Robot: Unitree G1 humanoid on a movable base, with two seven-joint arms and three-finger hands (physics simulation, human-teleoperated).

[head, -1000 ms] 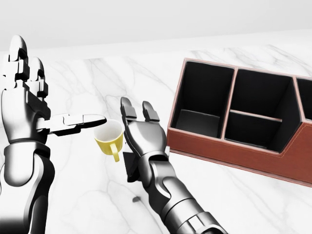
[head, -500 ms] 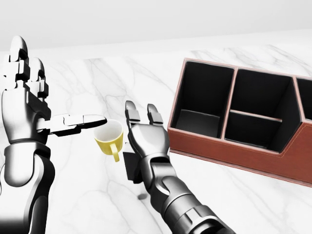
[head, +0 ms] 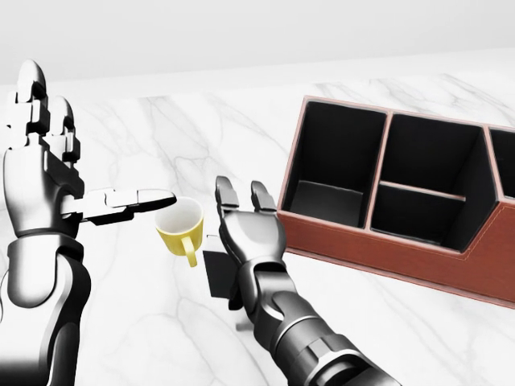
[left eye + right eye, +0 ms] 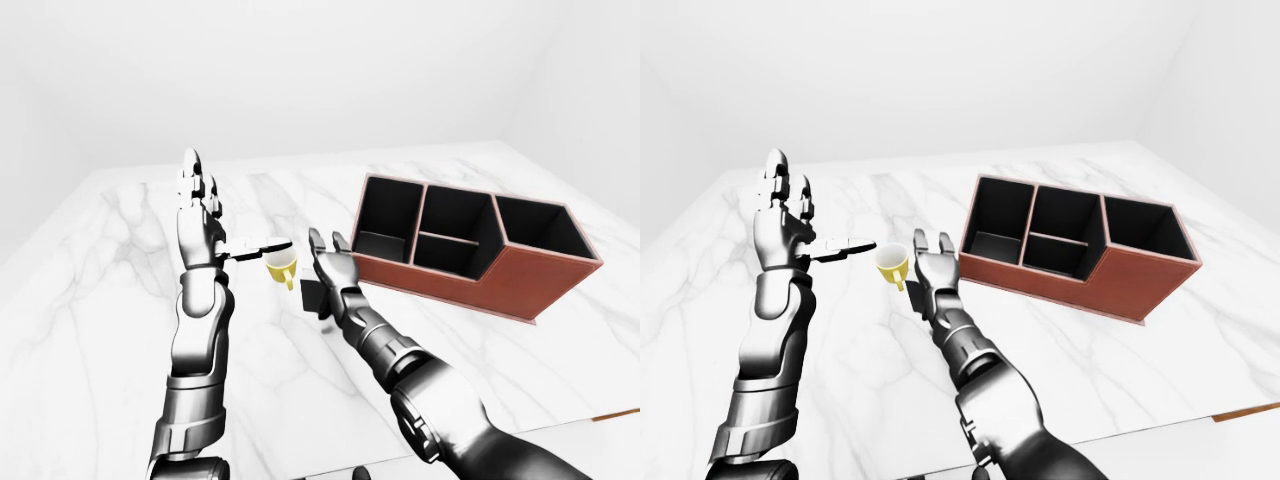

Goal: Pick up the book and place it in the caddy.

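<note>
The book (image 3: 214, 275) is a small dark slab that shows to the left of my right wrist, mostly hidden by the hand. A small shadow lies on the marble below it. My right hand (image 3: 241, 215) is over it, back to the camera, with both fingers extended; the thumb is hidden, so I cannot tell whether it presses on the book. The caddy (image 3: 378, 244) is a brown box with black compartments, just right of that hand. My left hand (image 3: 56, 161) is raised at the left, open and empty, its thumb pointing right.
A yellow mug (image 3: 181, 225) stands between my hands, just under the left thumb tip and touching distance from the right hand. The white marble table (image 4: 110, 300) stretches left, and its near edge shows at the bottom right of the left-eye view.
My right hand has shifted a little right and down in the head view, closer to the caddy, with the dark book staying beside the wrist. The left hand and mug are unmoved.
</note>
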